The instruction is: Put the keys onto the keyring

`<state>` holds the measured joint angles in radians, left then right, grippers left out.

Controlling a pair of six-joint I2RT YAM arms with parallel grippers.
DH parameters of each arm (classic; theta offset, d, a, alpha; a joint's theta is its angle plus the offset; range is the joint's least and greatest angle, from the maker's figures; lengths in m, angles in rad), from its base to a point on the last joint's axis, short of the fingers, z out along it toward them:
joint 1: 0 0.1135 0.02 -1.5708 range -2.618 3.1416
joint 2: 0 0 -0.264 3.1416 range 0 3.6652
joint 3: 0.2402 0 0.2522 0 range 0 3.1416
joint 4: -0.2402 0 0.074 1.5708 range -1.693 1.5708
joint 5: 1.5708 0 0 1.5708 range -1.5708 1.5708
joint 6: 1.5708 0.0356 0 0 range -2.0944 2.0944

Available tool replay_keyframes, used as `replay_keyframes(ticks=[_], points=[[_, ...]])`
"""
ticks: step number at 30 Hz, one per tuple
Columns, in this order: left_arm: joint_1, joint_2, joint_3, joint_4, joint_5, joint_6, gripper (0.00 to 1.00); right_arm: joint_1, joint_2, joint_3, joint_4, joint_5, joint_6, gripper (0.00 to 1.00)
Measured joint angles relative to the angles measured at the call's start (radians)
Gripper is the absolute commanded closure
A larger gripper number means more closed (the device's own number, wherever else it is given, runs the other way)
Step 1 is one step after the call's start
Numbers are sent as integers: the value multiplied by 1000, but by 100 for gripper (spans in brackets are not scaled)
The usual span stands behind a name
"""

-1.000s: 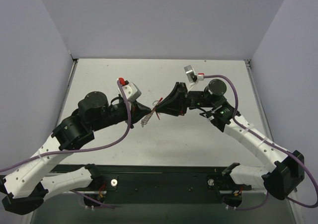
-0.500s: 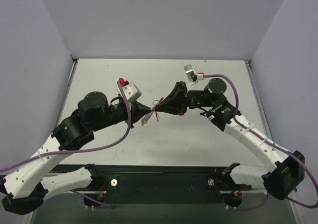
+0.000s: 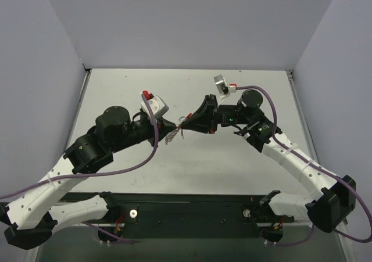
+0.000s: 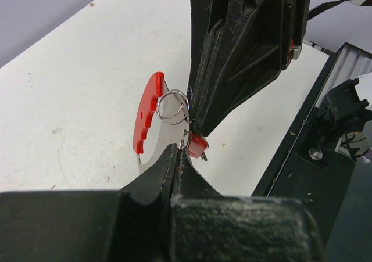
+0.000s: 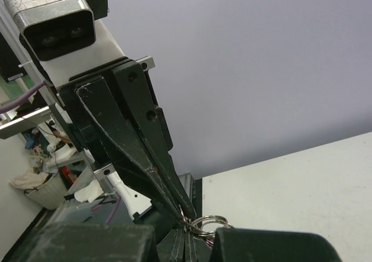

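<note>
Left wrist view: your left gripper pinches the keyring; right gripper, pressed together at twelve o'clock, touches the tagged key. A sideways tug could drop it.

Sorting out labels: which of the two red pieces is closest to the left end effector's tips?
The small red tag, right beside the left end effector; the larger ribbed red arc sits farther up and left.
</note>
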<state>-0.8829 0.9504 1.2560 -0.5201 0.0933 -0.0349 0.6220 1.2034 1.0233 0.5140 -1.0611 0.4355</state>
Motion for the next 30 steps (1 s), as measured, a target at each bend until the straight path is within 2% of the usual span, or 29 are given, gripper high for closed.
replay_keyframes(ticks=[15, 30], points=[[-22, 10, -10, 0, -53, 71, 100, -6, 1, 0, -25, 12, -18, 100], [-39, -43, -102, 69, -55, 169, 100, -5, 1, 0, -55, 17, -21, 100]])
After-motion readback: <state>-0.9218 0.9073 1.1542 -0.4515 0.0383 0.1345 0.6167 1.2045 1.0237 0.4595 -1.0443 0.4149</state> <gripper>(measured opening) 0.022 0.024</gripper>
